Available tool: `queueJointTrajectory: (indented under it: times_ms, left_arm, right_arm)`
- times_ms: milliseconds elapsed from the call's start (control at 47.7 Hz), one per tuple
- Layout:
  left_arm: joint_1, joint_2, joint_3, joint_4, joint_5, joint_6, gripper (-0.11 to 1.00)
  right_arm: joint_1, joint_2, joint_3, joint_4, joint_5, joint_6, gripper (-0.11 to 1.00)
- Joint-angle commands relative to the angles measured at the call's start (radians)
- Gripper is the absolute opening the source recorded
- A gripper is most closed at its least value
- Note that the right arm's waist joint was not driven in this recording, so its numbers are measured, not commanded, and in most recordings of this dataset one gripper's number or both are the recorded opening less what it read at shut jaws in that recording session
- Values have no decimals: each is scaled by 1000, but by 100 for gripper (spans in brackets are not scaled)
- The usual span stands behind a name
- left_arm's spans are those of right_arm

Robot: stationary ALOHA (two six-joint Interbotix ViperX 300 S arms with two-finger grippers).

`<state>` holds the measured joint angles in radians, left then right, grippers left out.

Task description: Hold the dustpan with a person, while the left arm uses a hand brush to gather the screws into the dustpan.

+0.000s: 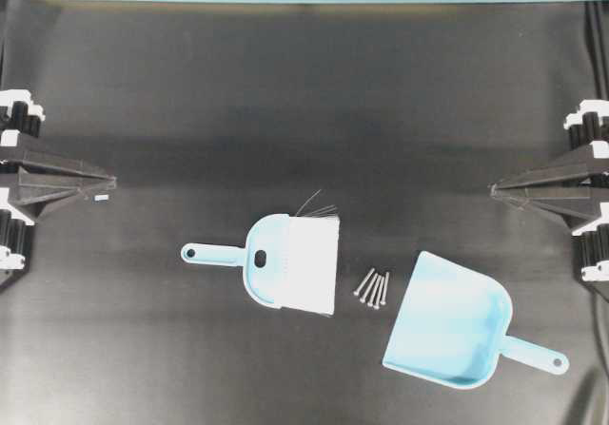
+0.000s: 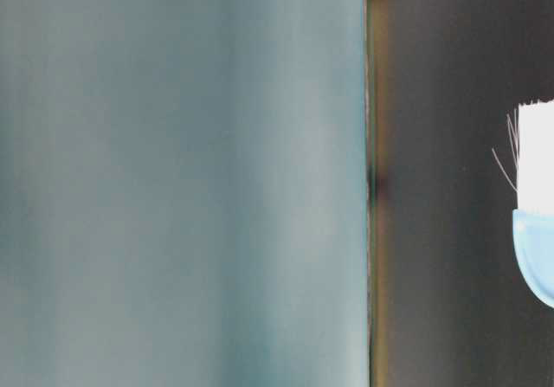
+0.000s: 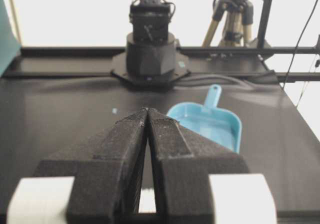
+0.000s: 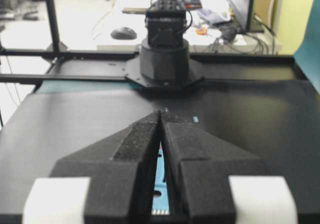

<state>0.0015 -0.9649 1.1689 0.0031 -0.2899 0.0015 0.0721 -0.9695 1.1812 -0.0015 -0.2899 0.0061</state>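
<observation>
On the black mat, your brush [image 1: 290, 263], screws [image 1: 373, 289] and dustpan [image 1: 449, 322] lie lined up for sweeping, while both grippers, left [image 1: 112, 180] and right [image 1: 493, 189], wait closed and empty.

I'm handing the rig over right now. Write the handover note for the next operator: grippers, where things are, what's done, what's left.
Left gripper: shut, empty, parked at the left edge.
Right gripper: shut, empty, at the right edge.
Hand brush lies mid-table, bristles toward the screws, which are bunched between it and the dustpan.
No person's hand in view.
Done: nothing.
Left: grasp the brush, hold the dustpan, sweep the screws in.
</observation>
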Motion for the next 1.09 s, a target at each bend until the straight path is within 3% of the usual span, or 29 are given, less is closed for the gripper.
queueJointTrajectory:
  times_ms: [0, 105, 378, 713, 860, 1070]
  left_arm:
    - [-23, -9, -9, 43, 21, -21, 5]
    - [-48, -34, -11, 43, 84, -55, 0]
    - [-48, -64, -15, 43, 262, -83, 0]
    - [-31, -37, -2, 43, 279, -87, 0]
    - [-32, -37, 0, 43, 281, -91, 0]
    - [-32, -35, 15, 43, 279, -91, 0]
  right_arm:
    - [0, -6, -14, 0, -3, -11, 4]
    - [0, -78, -12, 0, 72, -14, 0]
    - [0, -321, 0, -2, 471, 2, -1]
    - [0, -402, 67, 0, 781, 3, -1]
    - [0, -422, 98, 5, 781, 31, -1]
    - [0, -502, 181, 5, 580, 51, -1]
